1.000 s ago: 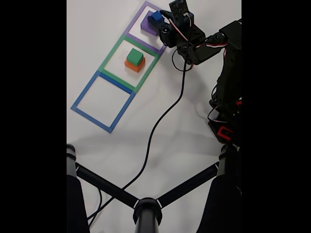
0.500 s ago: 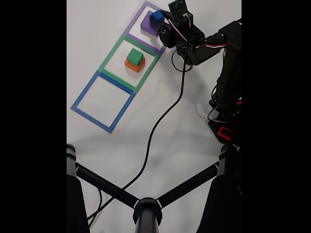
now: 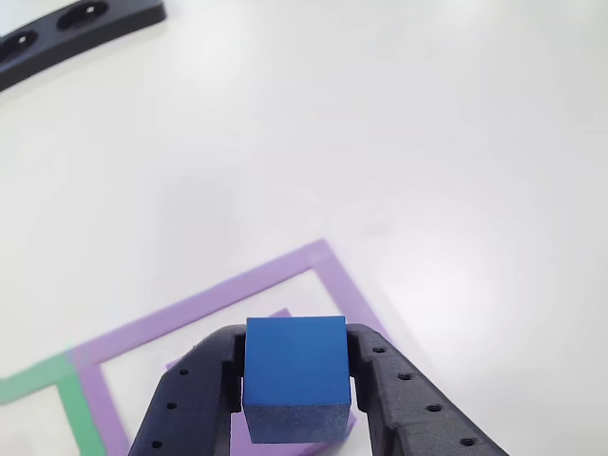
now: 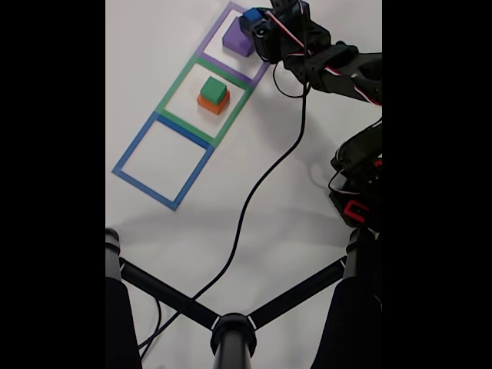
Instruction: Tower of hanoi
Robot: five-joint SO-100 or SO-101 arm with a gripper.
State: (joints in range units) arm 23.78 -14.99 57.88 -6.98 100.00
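Note:
My gripper [image 3: 295,344] is shut on the blue cube [image 3: 294,378], whose sides are pressed by the two black fingers [image 3: 195,399]. In the fixed view the gripper [image 4: 254,20] holds the blue cube [image 4: 250,16] over the far edge of the purple block [image 4: 236,39], which lies inside the purple tape outline [image 4: 217,32]. I cannot tell if the cube touches the purple block. The green block [image 4: 214,89] sits on the salmon-orange block [image 4: 211,105] inside the green tape outline [image 4: 175,83].
A blue tape outline [image 4: 131,151] lies nearest the camera with nothing inside. A black cable [image 4: 251,192] crosses the white table. Black stand legs [image 4: 231,330] fill the bottom edge. A black bar with round holes [image 3: 76,28] lies beyond the purple outline [image 3: 218,297].
The arm has stretched out and carried the blue cube a little toward the top of the fixed view, off the middle of the purple block. The green and orange stack has not moved.

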